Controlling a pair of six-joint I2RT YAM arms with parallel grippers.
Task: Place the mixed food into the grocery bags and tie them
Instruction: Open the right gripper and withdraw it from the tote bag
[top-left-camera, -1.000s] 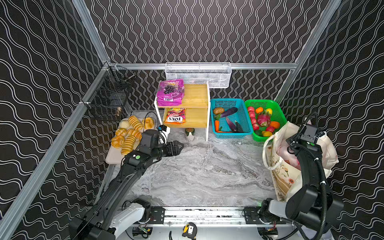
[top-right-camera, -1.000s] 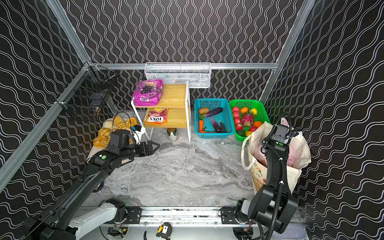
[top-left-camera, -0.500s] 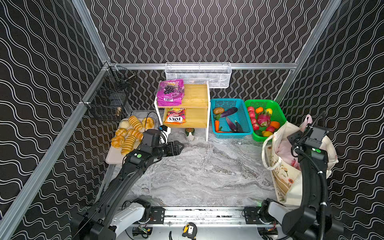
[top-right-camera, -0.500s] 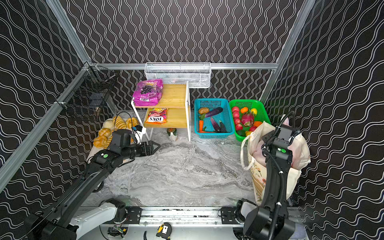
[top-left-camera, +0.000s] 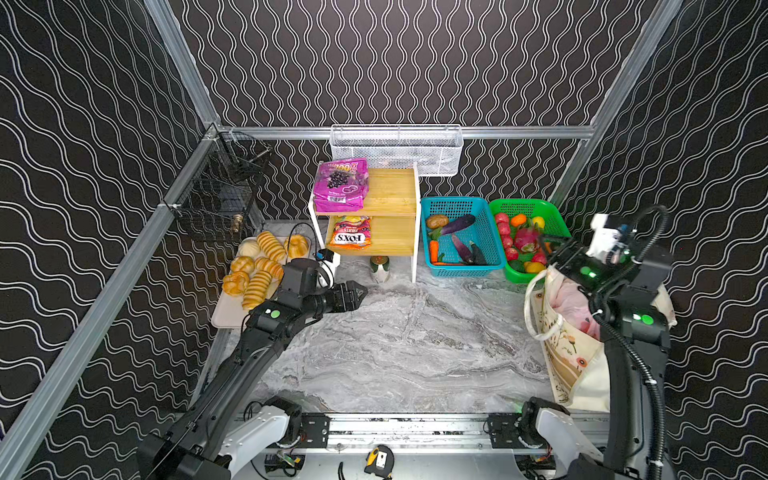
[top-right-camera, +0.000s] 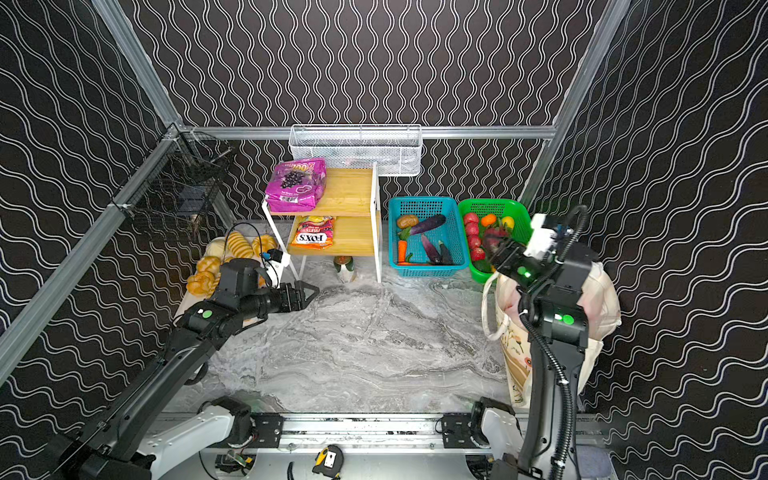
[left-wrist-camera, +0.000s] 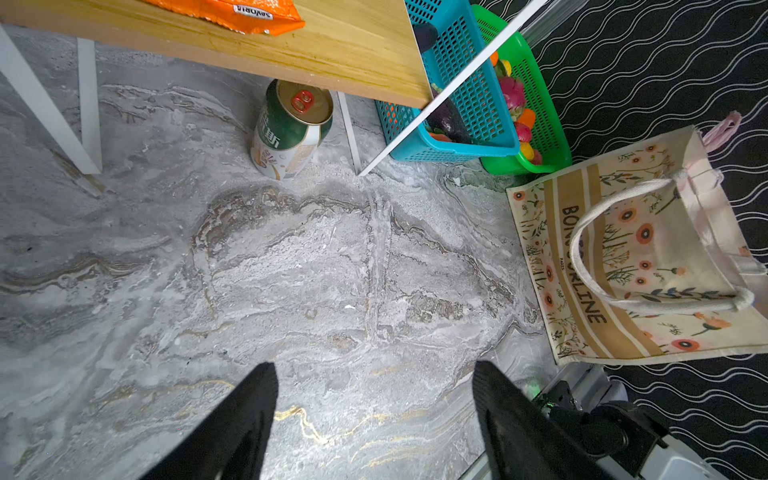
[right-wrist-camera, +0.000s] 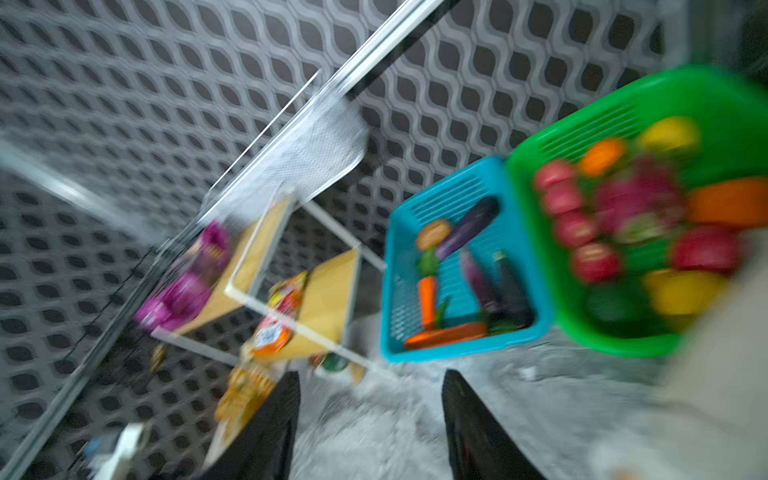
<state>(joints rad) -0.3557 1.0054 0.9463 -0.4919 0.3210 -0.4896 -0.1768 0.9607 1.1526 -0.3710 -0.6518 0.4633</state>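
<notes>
Tote: 3 o'clock, standing, mouth open, with the pink bag inside it.
Left gripper: 10 o'clock, fingers apart and empty; unmoved over the last second.
Right gripper: 2 o'clock. A second ago it sat low in the tote's mouth with its jaws narrower. Now it is raised, jaws spread with nothing between them, facing the green basket.
Can: 12 o'clock, upright under the shelf.
Blue basket: 1 o'clock, holds vegetables.
Orange pouch: lower shelf.
Magenta pouch: upper shelf.
Meaning: a drop-off probably just ended and a fetch comes next. Most food is unpacked, and tying has not begun.
</notes>
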